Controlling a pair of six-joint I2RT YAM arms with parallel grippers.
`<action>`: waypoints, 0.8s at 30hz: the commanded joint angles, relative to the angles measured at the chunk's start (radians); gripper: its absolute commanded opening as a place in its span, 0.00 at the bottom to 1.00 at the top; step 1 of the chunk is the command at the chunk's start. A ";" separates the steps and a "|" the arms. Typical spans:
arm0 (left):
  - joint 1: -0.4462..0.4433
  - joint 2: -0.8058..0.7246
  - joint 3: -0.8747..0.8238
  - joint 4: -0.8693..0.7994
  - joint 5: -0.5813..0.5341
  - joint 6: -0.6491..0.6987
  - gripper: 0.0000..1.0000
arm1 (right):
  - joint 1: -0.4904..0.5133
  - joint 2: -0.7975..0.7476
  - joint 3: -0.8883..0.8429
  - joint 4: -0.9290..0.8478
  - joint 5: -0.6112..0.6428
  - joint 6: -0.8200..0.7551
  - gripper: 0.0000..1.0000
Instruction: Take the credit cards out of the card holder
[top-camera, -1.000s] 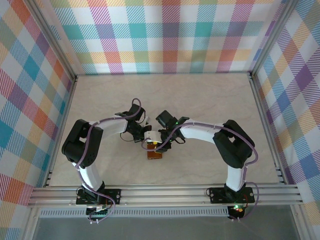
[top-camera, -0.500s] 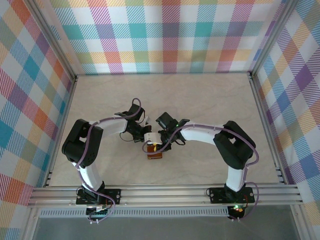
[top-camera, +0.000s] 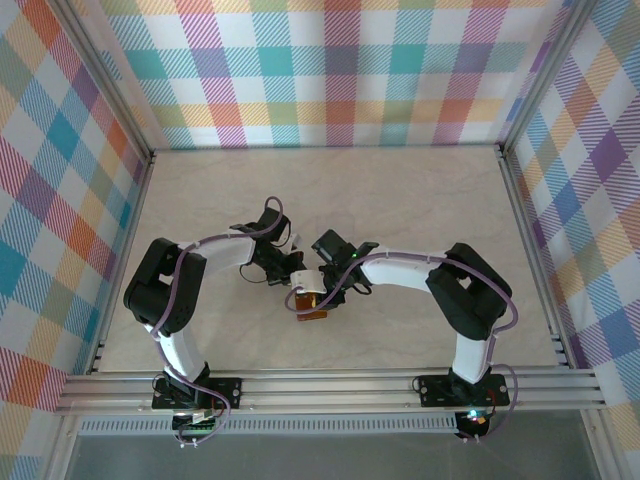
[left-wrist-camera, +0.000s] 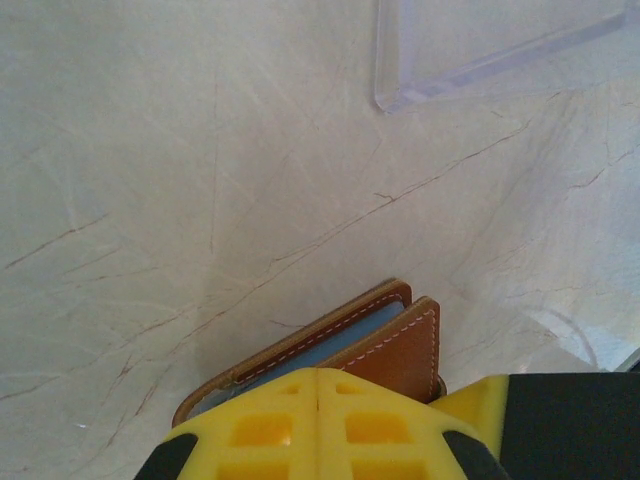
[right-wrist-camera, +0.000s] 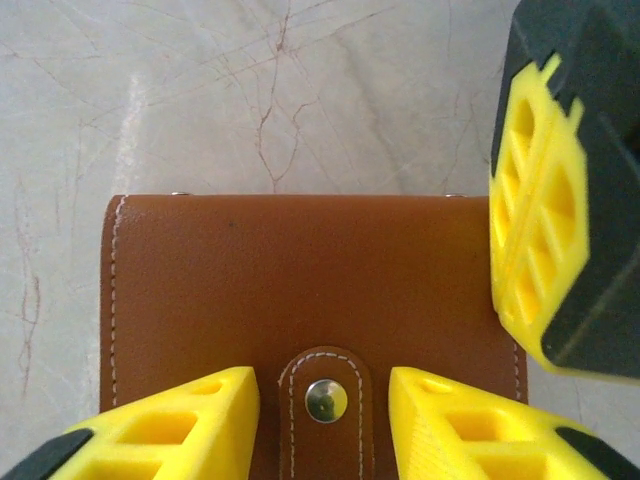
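The card holder is a brown leather wallet lying closed on the table, its snap tab fastened. It also appears as card holder between the two arms. My right gripper is open, one yellow finger on each side of the tab, just above the cover. My left gripper is shut, its tips pressed together over the wallet's edge with nothing between them. Those left fingers stand at the wallet's far side. The credit cards are hidden inside; I see just a bluish sleeve edge between the covers.
A clear plastic tray lies on the pale marble-look table a short way beyond the wallet. Both arms crowd the table's near middle. Checked walls and metal rails enclose the workspace.
My right gripper has barely moved over the wallet. The left arm has hardly moved, and the wallet stays in place.
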 joint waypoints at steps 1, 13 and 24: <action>-0.004 0.017 0.008 -0.077 -0.031 0.025 0.00 | 0.011 0.037 -0.006 -0.096 0.072 -0.016 0.42; -0.012 0.022 0.022 -0.098 -0.046 0.033 0.00 | 0.057 0.101 0.046 -0.200 0.130 -0.099 0.39; -0.020 0.025 0.036 -0.123 -0.078 0.044 0.00 | 0.055 0.047 0.025 -0.178 0.106 -0.055 0.13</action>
